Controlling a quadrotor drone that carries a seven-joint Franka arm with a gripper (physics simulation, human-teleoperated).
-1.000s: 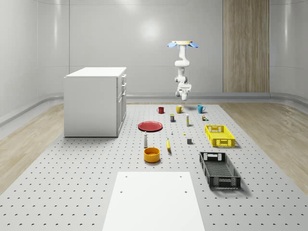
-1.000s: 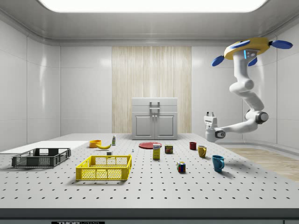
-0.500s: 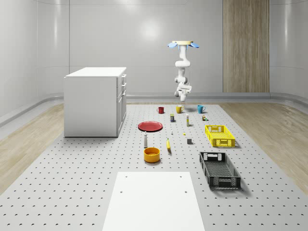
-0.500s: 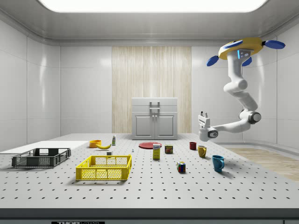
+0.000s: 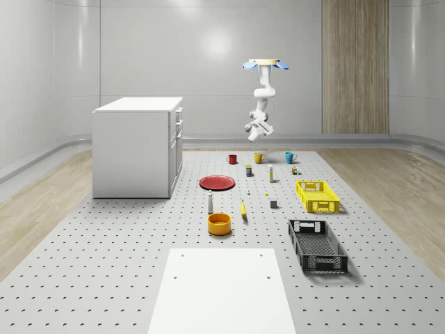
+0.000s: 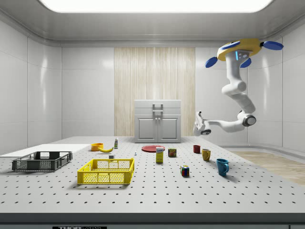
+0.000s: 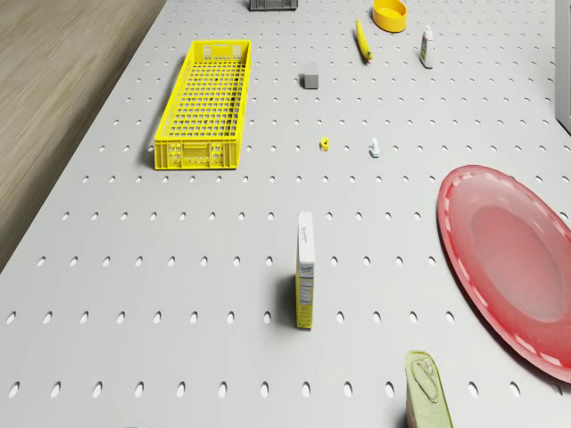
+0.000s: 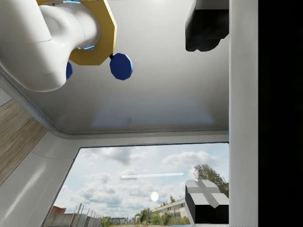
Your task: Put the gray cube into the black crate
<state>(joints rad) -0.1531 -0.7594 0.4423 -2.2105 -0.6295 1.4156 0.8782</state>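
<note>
Drone [image 6: 239,50] hovered high over table's far end, above the mugs. Arm hung down, forearm bent level; gripper [image 6: 198,123] tilted upward, fingers [image 8: 204,28] spread, empty. Gray cube [image 7: 310,75] sat flat betw. banana [image 7: 362,40] & yellow crate [image 7: 203,105], no long axis; black crate [image 5: 317,245] well apart.

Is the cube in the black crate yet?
No. The cube sits on the table beside the yellow crate; the black crate is apart, nearer the camera, with nothing visible inside.
</note>
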